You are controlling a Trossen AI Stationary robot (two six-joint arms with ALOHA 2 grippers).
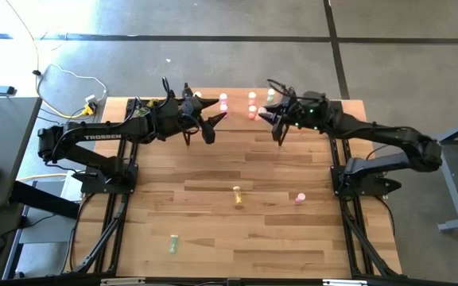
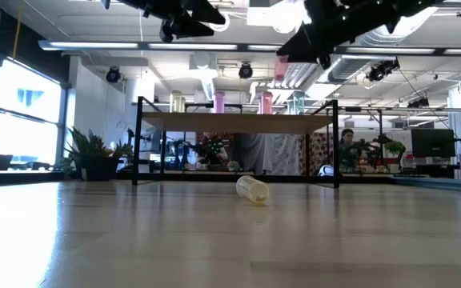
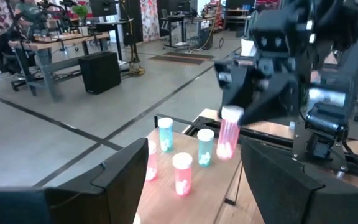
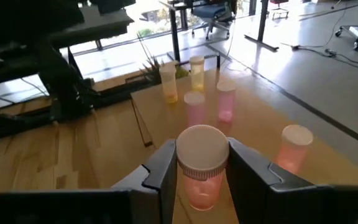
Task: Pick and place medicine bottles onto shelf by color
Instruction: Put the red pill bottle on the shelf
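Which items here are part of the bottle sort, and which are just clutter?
Job:
- shelf with bottles standing on it
- pink bottle held in the right gripper over the shelf
- loose bottles on the table: yellow, pink, green
- left gripper, open, above the shelf

Clutter:
- cables on the floor
- potted plant behind the table

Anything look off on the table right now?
One yellow bottle lies tipped on its side mid-table, while the bottles on the shelf stand upright. Nothing spilled. The right gripper holds a pink bottle over the shelf.
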